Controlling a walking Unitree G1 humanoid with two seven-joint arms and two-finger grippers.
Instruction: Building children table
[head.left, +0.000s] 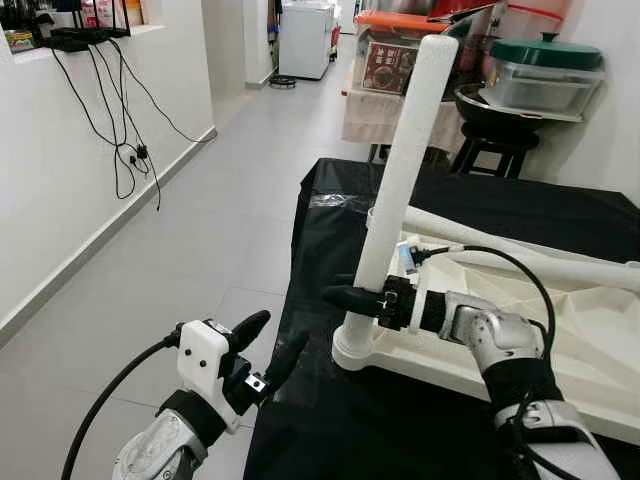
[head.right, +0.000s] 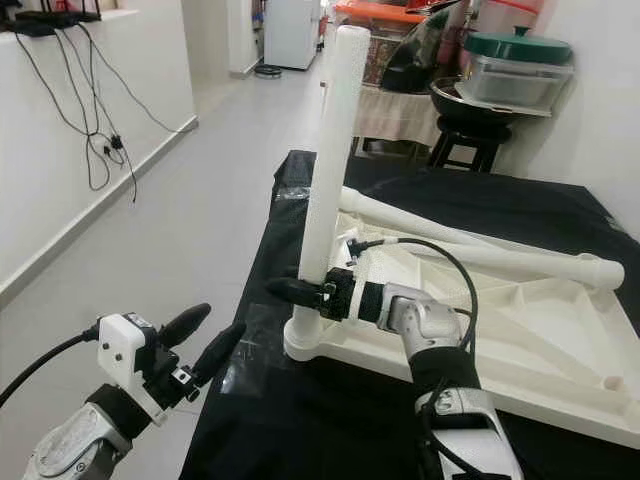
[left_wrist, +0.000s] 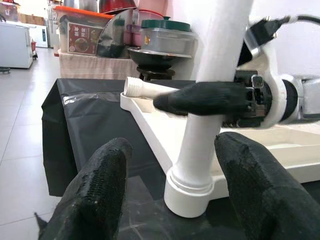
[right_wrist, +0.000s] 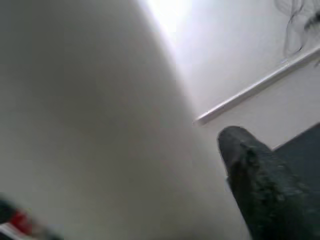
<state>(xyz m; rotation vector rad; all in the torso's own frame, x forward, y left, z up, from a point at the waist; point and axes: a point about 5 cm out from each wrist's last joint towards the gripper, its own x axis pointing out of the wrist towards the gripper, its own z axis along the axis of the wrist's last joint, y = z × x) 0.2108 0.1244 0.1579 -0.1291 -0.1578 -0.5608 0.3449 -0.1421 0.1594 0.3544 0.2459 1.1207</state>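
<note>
Right claw (head.left: 352, 298) clamps upright table leg (head.left: 402, 170)

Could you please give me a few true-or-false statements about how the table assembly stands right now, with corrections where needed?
1. The right gripper grips the upright white leg near its base. True.
2. The left gripper is shut on the leg too. False: its fingers are open, off the table's edge, apart from the leg.
3. The white tabletop lies upside down on a black sheet. True.
4. Another white leg lies flat across the tabletop. True.
5. The upright leg stands in the middle of the tabletop. False: it stands in a corner socket.
</note>
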